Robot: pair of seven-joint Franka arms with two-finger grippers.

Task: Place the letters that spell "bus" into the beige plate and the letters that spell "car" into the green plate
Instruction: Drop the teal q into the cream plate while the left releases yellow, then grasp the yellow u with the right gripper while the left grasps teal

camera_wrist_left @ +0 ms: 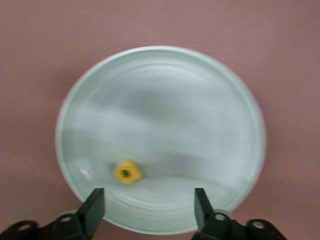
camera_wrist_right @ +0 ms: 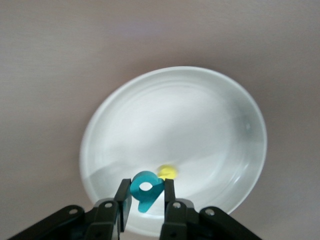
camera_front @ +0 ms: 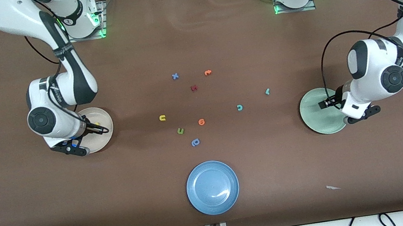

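Over the beige plate (camera_wrist_right: 200, 120) at the right arm's end of the table, the right gripper (camera_wrist_right: 145, 197) hangs with its fingers pinched on the teal "b" (camera_wrist_right: 145, 192), which stands between the pads above the plate's rim zone; the yellow "s" (camera_wrist_right: 167, 172) lies in the plate just beside it. Over the green plate (camera_wrist_left: 165, 100) at the left arm's end, the left gripper (camera_wrist_left: 148, 205) has its fingers spread wide and empty, and the yellow "a" (camera_wrist_left: 127, 171) lies loose in the plate below, nearer one finger than the other and touching neither. On the open table between the plates, taking the red letter (camera_front: 194, 88) as dial centre in the front view, the yellow "u" (camera_front: 162, 118) lies at about eight o'clock, the teal "c" (camera_front: 239, 107) at four and the teal "r" (camera_front: 267, 91) at about three-thirty. Each stands well apart from its neighbours, with bare table around it.
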